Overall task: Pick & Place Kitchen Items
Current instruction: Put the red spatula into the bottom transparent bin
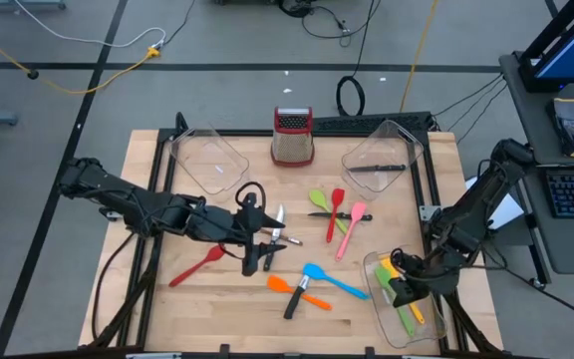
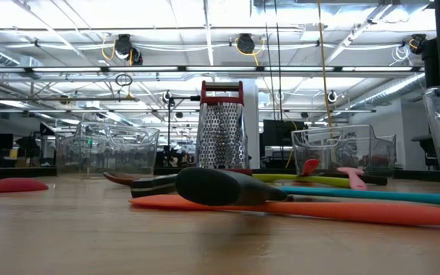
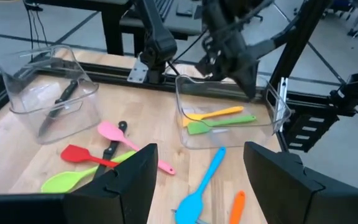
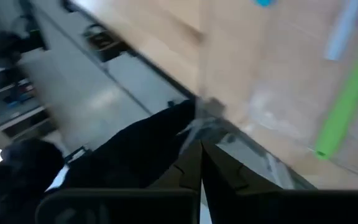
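My left gripper (image 1: 272,249) hangs open and empty over the table's middle, its fingers standing wide apart in the left wrist view (image 3: 197,186). Below and ahead of it lie a blue spatula (image 3: 202,182), an orange spatula (image 1: 297,289) and a black-handled knife (image 1: 294,301). A red spatula (image 1: 197,267) lies to its left. My right gripper (image 1: 400,284) is shut (image 4: 201,165) with nothing between its fingers, over the near-right clear bin (image 1: 436,334). That bin holds yellow (image 3: 213,114) and green (image 3: 219,123) utensils.
A green spoon (image 1: 321,201), a red spatula (image 1: 338,204), a pink spatula (image 1: 352,224) and a knife (image 1: 325,214) lie right of centre. The far-right bin (image 1: 412,150) holds a knife (image 1: 377,168). A second bin (image 1: 210,160) and the grater (image 1: 292,135) stand at the far edge.
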Motion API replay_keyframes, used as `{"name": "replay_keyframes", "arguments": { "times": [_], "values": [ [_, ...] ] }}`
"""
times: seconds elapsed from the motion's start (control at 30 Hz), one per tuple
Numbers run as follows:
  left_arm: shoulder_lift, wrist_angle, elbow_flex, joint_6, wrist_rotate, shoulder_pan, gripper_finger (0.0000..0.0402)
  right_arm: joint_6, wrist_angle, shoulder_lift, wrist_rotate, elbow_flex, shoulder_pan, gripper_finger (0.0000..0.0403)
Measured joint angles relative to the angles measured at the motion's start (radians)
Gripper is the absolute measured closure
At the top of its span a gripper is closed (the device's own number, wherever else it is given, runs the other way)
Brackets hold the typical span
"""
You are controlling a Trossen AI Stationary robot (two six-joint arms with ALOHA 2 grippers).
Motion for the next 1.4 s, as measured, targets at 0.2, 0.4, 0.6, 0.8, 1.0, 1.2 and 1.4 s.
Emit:
{"name": "replay_keyframes", "arguments": {
  "times": [0.2,0.4,0.6,0.8,1.0,1.2,1.4],
  "values": [
    [0.0,0.0,0.0,-0.018,-0.009,0.003,0.0158,-0.188,0.013,-0.059,0.212,0.018,0.0,0.0402],
    [0.001,0.002,0.0,-0.045,-0.009,0.021,0.0158,-0.447,0.013,-0.118,0.439,0.018,0.0,0.0402],
    [0.001,0.013,0.0,-0.121,-0.01,0.051,0.0158,-0.76,0.011,-0.167,0.657,0.018,0.0,0.0402],
    [0.01,0.068,0.0,-0.143,-0.01,0.07,0.0158,-1.103,0.011,-0.202,0.847,0.018,-0.001,0.0403],
    [0.059,0.151,0.0,-0.147,-0.011,0.094,0.0158,-1.407,0.011,-0.234,0.997,0.018,-0.001,0.0403],
    [0.12,0.223,0.0,-0.184,-0.01,0.134,0.0158,-1.685,0.002,-0.282,1.03,0.018,-0.007,0.0403],
    [0.174,0.289,0.0,-0.237,-0.006,0.169,0.0158,-1.824,-0.029,-0.368,0.881,0.018,-0.059,0.0403]
  ]
}}
